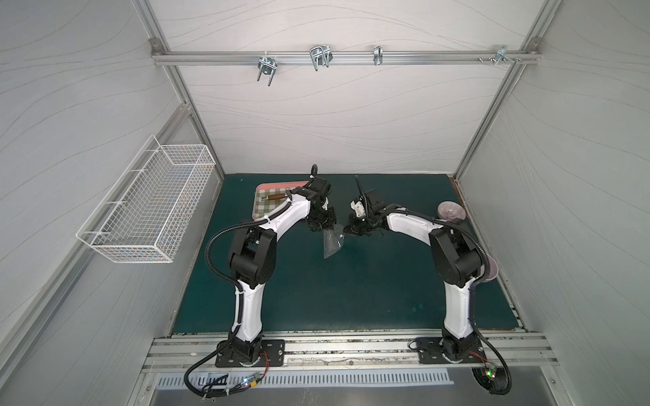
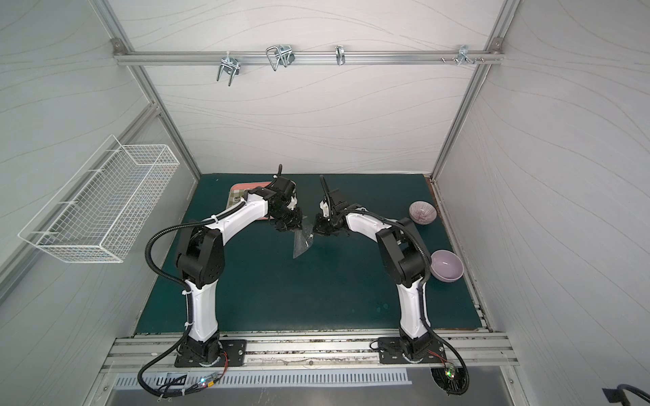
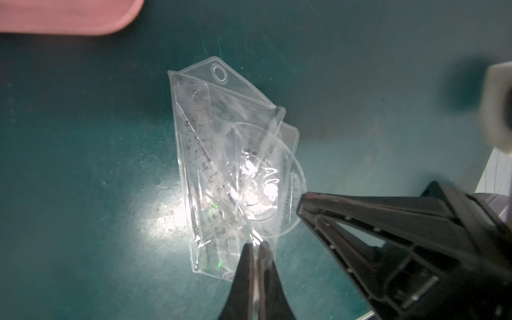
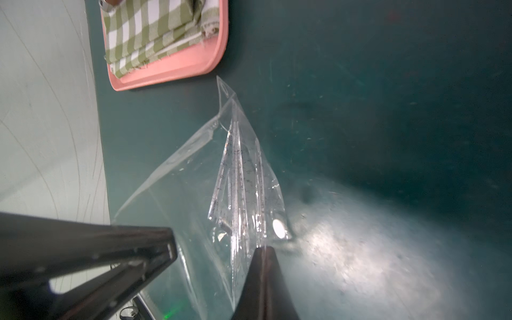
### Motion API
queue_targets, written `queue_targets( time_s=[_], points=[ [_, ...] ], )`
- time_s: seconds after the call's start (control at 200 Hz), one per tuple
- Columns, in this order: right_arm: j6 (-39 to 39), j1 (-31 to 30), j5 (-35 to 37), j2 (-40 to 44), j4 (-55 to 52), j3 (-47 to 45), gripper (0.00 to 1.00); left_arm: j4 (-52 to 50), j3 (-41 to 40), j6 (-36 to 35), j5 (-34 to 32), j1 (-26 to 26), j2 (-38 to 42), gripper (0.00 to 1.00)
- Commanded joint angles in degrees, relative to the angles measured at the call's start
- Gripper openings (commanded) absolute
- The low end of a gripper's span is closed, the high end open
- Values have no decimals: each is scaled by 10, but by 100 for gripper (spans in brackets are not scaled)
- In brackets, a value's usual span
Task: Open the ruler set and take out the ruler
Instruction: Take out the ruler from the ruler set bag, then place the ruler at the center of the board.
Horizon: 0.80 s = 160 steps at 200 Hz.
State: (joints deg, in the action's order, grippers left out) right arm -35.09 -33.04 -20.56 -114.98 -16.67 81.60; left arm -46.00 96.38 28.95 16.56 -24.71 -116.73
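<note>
**A:** Entry one, the grasp?

**B:** We list the left fingers (image 3: 245, 273) pinched tight on one film edge of the ruler set (image 3: 199, 166). The right fingers (image 4: 259, 282) are clamped on the facing edge, just beside the white snap button (image 4: 279, 228).

**A:** Location and handling?

**B:** It hangs between our two arms, over the middle of the surface (image 1: 351, 298). We judge the pouch light, limp and slick. The ruler (image 3: 206, 133) inside looks stiff but thin, best taken by its end nearest the mouth.

**A:** Surroundings?

**B:**
- a pink-rimmed tray (image 4: 171, 72) beyond
- a ribbed bowl (image 2: 422, 212) and a plain bowl (image 2: 446, 267) on our right
- a wire basket (image 1: 147, 207) on the left wall
</note>
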Motion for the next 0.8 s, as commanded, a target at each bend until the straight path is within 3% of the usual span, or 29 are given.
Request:
queue_targets(
  time_s=[0.0,0.47,0.795],
  points=[
    [8,13,14,38,-25,-15,0,10,10,8,-4,5,2,0],
    [38,96,-3,141,-50,-93,0,6,10,4,-6,10,-2,0],
    [99,184,-56,133,-45,-159,0,4,9,2,2,10,4,0]
  ],
)
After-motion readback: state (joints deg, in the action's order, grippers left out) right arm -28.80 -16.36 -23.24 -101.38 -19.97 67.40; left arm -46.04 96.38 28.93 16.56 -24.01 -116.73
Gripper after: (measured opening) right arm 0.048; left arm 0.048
